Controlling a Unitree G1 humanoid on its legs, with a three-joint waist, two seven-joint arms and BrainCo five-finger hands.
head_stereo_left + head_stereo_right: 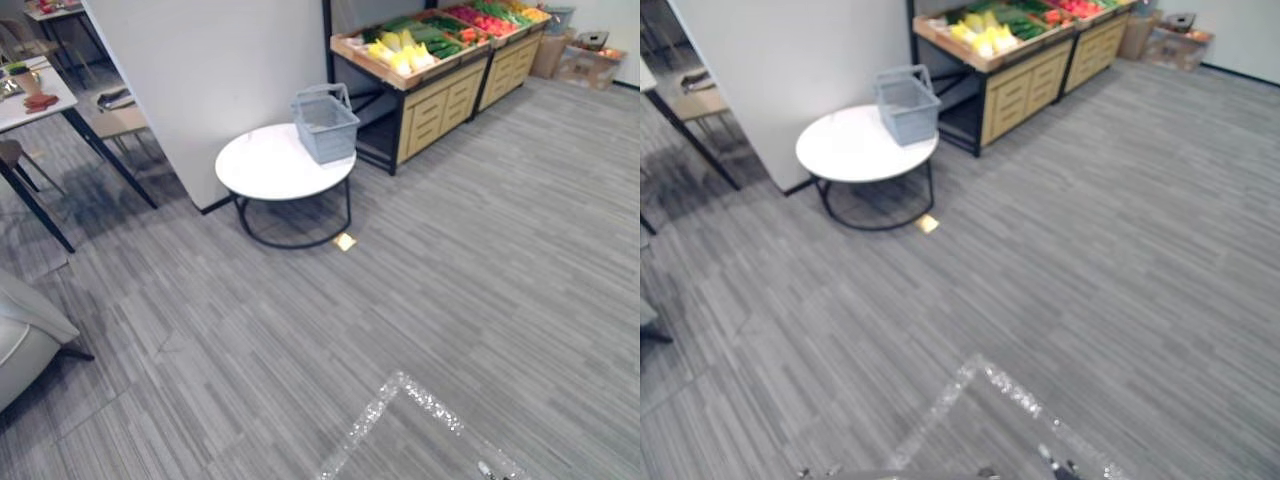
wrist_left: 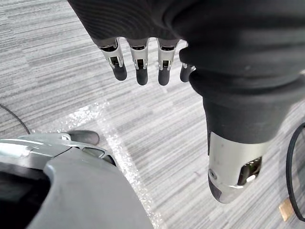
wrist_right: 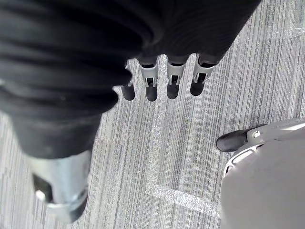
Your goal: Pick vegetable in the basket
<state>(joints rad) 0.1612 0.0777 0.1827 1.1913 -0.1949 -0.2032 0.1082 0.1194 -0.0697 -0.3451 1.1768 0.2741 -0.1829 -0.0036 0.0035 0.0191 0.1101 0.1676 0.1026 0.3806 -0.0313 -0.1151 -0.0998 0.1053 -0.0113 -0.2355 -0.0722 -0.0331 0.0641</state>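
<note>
Your left hand hangs over the carpet, fingers straight and apart, nothing in it. Your right hand is the same, loose and empty. The vegetables lie up on the wooden produce stand, well apart from you. The grey basket sits at the far edge of the round white bench, just beside that stand.

So, as I read it, the step in hand is the approach. Walk up across the carpet, aim for the gap to the right of the bench, and square up to the stand's front before you raise an arm. There's plenty of room on that right side.

Mind the bench's rim and its thin black legs, the white wall panel behind it, and the stand's jutting tray edge. A small yellow tag lies on the floor by the bench legs, so step past it.
</note>
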